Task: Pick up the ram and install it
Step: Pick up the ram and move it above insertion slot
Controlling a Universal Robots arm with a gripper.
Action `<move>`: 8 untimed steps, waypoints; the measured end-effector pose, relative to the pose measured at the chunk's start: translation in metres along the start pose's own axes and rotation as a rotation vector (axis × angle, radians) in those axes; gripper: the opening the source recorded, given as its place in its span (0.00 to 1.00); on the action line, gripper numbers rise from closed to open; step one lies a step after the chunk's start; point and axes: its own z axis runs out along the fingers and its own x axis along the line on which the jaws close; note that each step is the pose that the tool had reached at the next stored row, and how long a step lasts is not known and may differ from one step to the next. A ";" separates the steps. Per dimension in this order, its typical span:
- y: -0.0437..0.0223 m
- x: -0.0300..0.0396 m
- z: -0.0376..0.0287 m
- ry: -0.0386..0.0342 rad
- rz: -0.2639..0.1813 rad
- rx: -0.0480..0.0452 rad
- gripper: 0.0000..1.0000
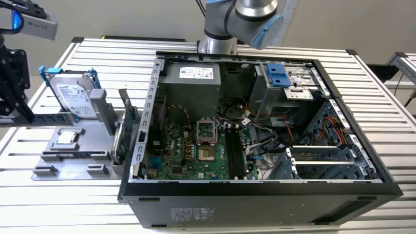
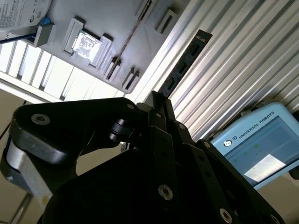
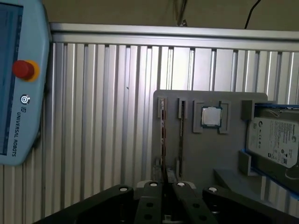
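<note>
The ram [image 2: 183, 64] is a long, thin dark stick that sticks out from between my gripper [image 2: 158, 100] fingers over the ribbed table. In the first wrist view the ram [image 3: 162, 135] shows edge-on as a thin line rising from the gripper [image 3: 166, 184], which is shut on it. In the exterior view the black wrist assembly [image 1: 14, 87] hangs at the far left, beside the grey holder [image 1: 71, 161]. The open computer case [image 1: 260, 195] lies in the middle, with long black memory slots [image 1: 234, 151] on its green motherboard [image 1: 185, 153].
The holder carries a silver hard drive in a blue frame [image 1: 68, 95], a square processor chip [image 1: 67, 138] and a broader green card [image 1: 130, 117] standing on edge. A blue-grey teach pendant [image 3: 18, 84] with a red button lies on the table. Cables [image 1: 266, 141] crowd the case.
</note>
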 end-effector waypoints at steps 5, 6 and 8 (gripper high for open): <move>0.0000 0.0002 -0.0054 0.0000 0.000 0.0000 0.00; 0.0000 0.0003 -0.0064 0.0000 0.000 0.0000 0.00; 0.0000 0.0004 -0.0085 0.0000 0.000 0.0000 0.00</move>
